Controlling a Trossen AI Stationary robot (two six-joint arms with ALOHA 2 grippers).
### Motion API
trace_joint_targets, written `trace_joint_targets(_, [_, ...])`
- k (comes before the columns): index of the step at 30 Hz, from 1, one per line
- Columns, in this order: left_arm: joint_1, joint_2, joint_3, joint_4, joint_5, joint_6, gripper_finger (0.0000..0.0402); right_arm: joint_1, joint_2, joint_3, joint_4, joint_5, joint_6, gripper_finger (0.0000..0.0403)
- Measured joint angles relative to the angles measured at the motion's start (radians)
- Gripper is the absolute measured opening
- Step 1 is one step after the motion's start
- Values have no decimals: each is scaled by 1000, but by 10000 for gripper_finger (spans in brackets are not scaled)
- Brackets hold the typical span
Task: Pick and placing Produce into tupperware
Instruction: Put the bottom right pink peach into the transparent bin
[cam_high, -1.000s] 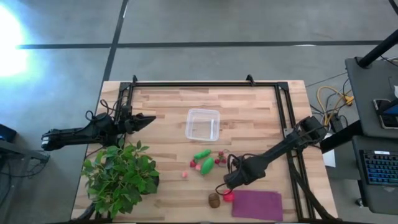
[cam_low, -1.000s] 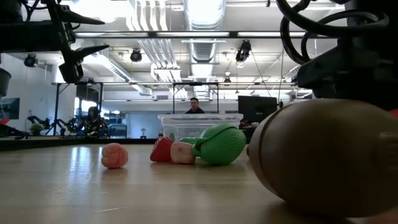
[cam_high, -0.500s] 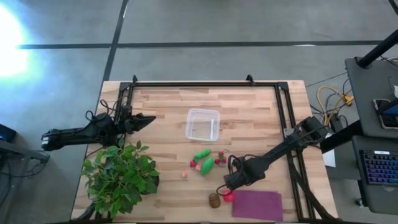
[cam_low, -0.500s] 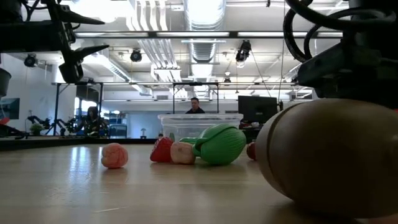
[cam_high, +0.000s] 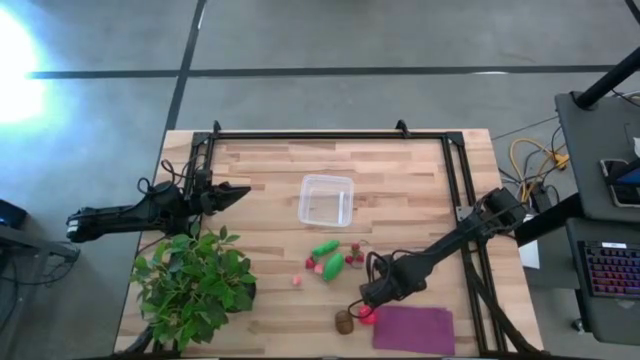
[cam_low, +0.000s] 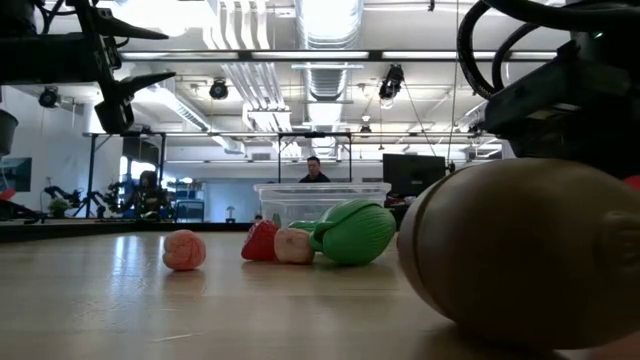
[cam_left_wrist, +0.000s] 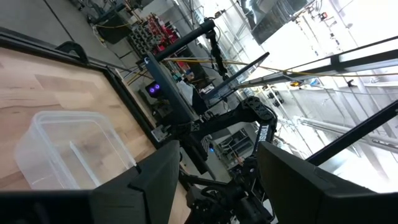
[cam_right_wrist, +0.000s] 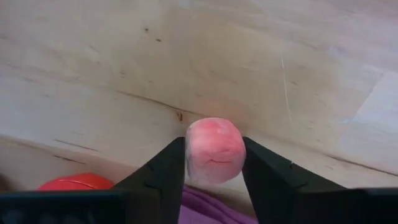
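Observation:
The clear tupperware (cam_high: 326, 200) stands mid-table and also shows in the left wrist view (cam_left_wrist: 68, 149). Two green pieces (cam_high: 330, 258), small red ones (cam_high: 355, 251) and a pink ball (cam_high: 297, 281) lie on the wood nearer the front. The brown kiwi ball (cam_high: 344, 321) lies by the near edge. My right gripper (cam_high: 360, 306) is low beside it, shut on a small pink piece (cam_right_wrist: 214, 150). A red piece (cam_high: 368, 316) lies just beside the fingers. My left gripper (cam_high: 240, 192) is open and empty above the table's left side. My right gripper pinches the pink piece's two opposite sides (cam_right_wrist: 191, 155) between its two fingers, at their free ends. The fingers slant down toward the table's near left. Whether the piece rests on the wood or is lifted clear, I cannot tell.
A big leafy green plant (cam_high: 195, 280) fills the near left corner. A flat purple mat (cam_high: 413, 329) lies at the near edge, right of the kiwi ball. A black frame (cam_high: 330, 133) runs along the table's far and side edges. People show in the room beyond the table.

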Motion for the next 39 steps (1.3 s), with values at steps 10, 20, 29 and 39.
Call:
trace_joint_targets(10, [0,0,0,0,0,0,201,0,0,0,-2,27,-7,104])
trace_joint_targets(20, [0,0,0,0,0,0,201,-30,-37,105,-2,213,-120,106])
trace_joint_targets(29, [0,-1,0,1,0,0,201,-246,-50,339,-1,418,-640,107])
trace_joint_targets(39, [0,0,0,0,0,0,201,-504,-19,377,-73,306,-892,107])
